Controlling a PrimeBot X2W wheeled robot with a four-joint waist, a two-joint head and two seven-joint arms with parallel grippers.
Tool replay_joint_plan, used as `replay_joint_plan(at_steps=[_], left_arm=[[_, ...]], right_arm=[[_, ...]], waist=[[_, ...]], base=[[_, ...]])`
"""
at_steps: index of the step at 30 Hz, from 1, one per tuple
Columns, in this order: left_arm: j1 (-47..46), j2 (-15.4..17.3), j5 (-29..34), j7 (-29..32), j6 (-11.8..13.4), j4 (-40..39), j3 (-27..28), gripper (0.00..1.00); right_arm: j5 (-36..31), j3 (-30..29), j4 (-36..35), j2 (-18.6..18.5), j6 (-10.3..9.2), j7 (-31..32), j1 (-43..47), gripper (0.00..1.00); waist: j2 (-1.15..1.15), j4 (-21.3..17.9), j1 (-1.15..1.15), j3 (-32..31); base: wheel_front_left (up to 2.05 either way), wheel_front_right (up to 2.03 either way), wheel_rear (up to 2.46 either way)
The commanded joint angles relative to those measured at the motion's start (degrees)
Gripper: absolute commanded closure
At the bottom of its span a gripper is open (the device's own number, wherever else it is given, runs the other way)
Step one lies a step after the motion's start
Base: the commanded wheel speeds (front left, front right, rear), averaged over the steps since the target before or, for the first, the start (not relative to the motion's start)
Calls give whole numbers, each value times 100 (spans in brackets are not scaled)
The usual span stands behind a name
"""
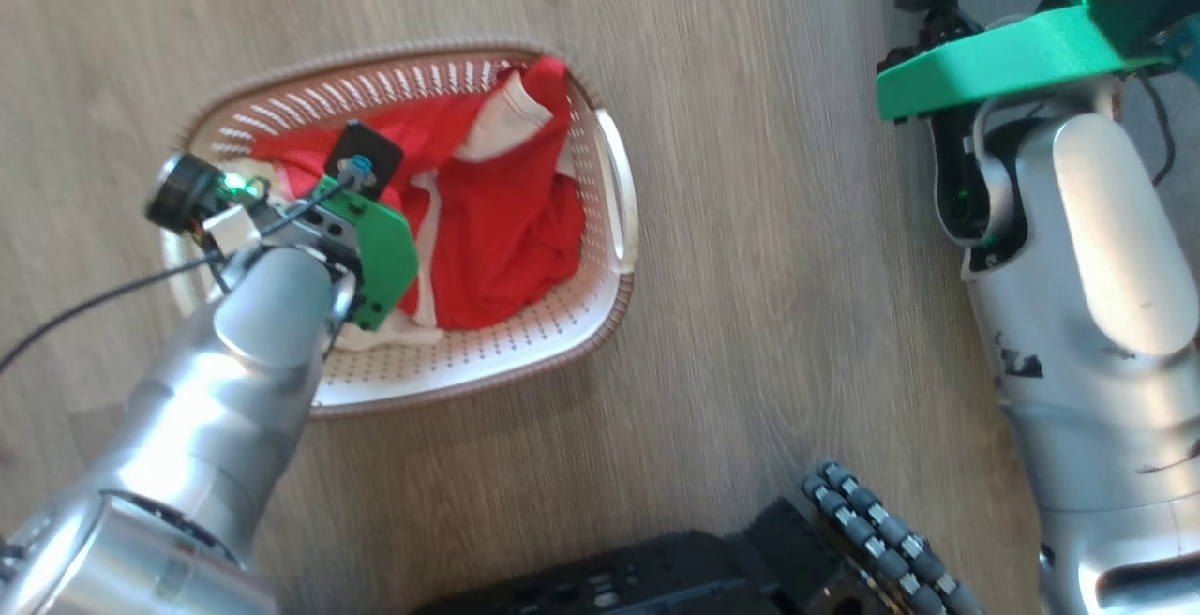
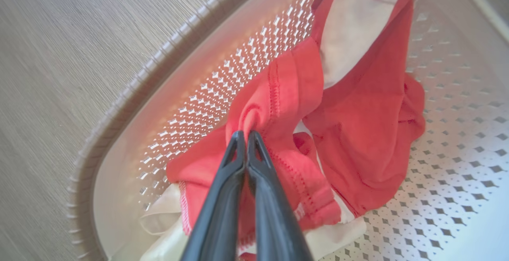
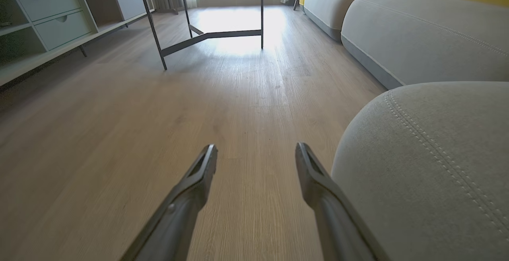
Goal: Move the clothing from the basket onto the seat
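Observation:
The oval cream basket (image 1: 614, 221) with a brown rim stands on the wood floor, holding the red and cream clothing (image 1: 506, 231). My left arm reaches down into it. In the left wrist view my left gripper (image 2: 245, 135) is shut, pinching a fold of the red clothing (image 2: 358, 133) near the perforated basket wall (image 2: 206, 98). My right gripper (image 3: 256, 153) is open and empty above the floor, with the grey seat (image 3: 429, 165) close at its right. The right forearm (image 1: 1087, 296) shows at the head view's right edge.
A dark-framed table (image 3: 203, 10) and a low drawer unit (image 3: 47, 22) stand farther across the floor. More grey cushions (image 3: 417, 34) line the right side. The robot's black base and a roller wheel (image 1: 872, 521) sit at the head view's bottom.

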Motion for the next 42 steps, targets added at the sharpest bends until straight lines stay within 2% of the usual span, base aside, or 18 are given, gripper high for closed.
replay_joint_plan(at_steps=[1, 8, 16, 28, 42], left_arm=[[168, 16, -96, -127, -47, -46, 170, 100], [544, -133, -421, -408, -185, -87, 324, 100], [859, -207, -624, -486, -208, -458, 387, 100], [1388, -225, -873, -491, -28, -1795, 770, 100], [1561, -129, -831, -491, -10, -3203, 1391, 100]], right_arm=[[-56, 97, -114, -4, 40, -29, 274, 0], [-36, 253, 149, -123, 40, -29, 590, 0], [15, 345, 380, -189, 40, -29, 906, 0], [138, 495, 699, -245, 40, -29, 1427, 0], [232, 590, 881, -298, 40, -29, 1962, 0]], waist=[[0, 214, 0, -447], [0, 462, 0, -1291], [0, 701, 0, -2015], [0, 910, 0, -3129], [0, 969, 0, -3885]], base=[[0, 0, 0], [0, 0, 0], [0, 0, 0], [0, 0, 0], [0, 0, 0]])
